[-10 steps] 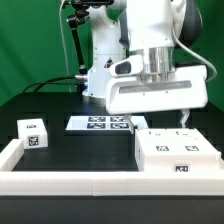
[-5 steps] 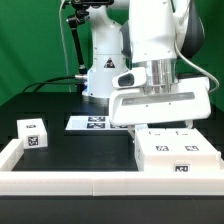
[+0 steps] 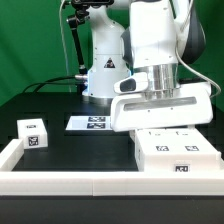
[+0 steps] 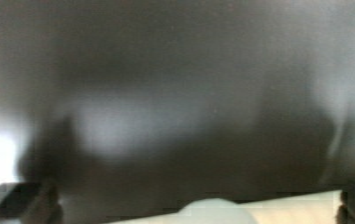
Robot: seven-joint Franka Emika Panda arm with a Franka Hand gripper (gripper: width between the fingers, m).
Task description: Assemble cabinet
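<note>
The cabinet (image 3: 175, 155), a large white box with black-and-white tags, lies flat on the black table at the exterior view's right. My gripper (image 3: 165, 128) hangs just above its far edge, its wide white hand filling the view over it. The fingertips are hidden behind the cabinet there. In the wrist view the two dark fingers (image 4: 14, 202) stand far apart at the picture's corners, so the gripper (image 4: 188, 208) is open and empty. A blurred white edge of the cabinet (image 4: 227, 212) shows between them. A small white tagged drawer box (image 3: 33, 133) stands at the exterior view's left.
The marker board (image 3: 93, 122) lies flat behind the cabinet, near the robot's base. A low white border rail (image 3: 60, 181) runs along the table's front and up its left side. Black cables hang at the back left.
My gripper has moved down and toward the exterior view's right, ending close over the cabinet's far edge. The cabinet and the small box have not moved.
</note>
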